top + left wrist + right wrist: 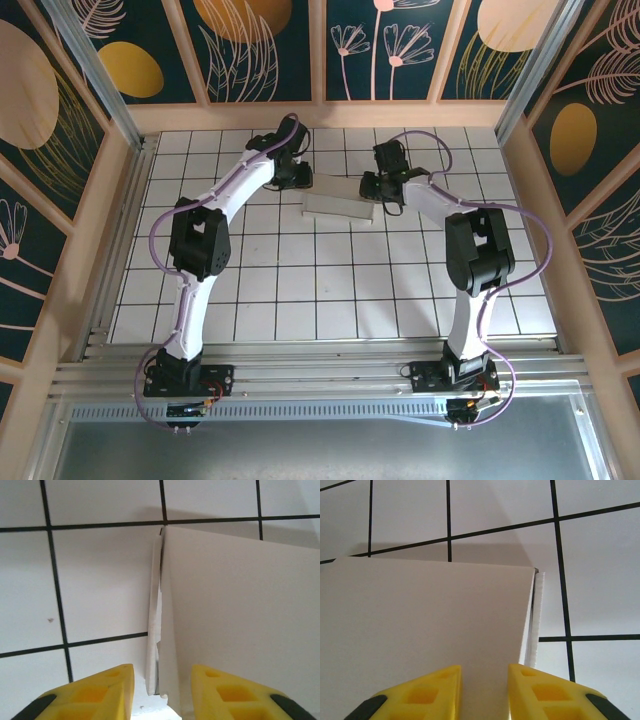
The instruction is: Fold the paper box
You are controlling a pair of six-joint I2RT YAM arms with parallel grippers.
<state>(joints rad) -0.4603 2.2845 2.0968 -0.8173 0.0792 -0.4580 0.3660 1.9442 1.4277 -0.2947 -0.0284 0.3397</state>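
The paper box (338,207) is a white, shallow rectangular shape lying on the tiled table toward the back, between my two grippers. My left gripper (303,183) is at the box's left end. In the left wrist view its yellow fingers (107,690) stand apart, open, on either side of an upright flap edge of the paper box (240,610). My right gripper (380,193) is at the right end. The right wrist view has the right gripper (484,669) open over the flat white panel (430,620), near its right edge, where a thin side flap (536,620) stands beside it.
The white tiled table (300,290) with black grid lines stretches in front of the box. A wooden frame (320,115) with patterned panels walls the back and sides. A metal rail (320,375) runs along the near edge by the arm bases.
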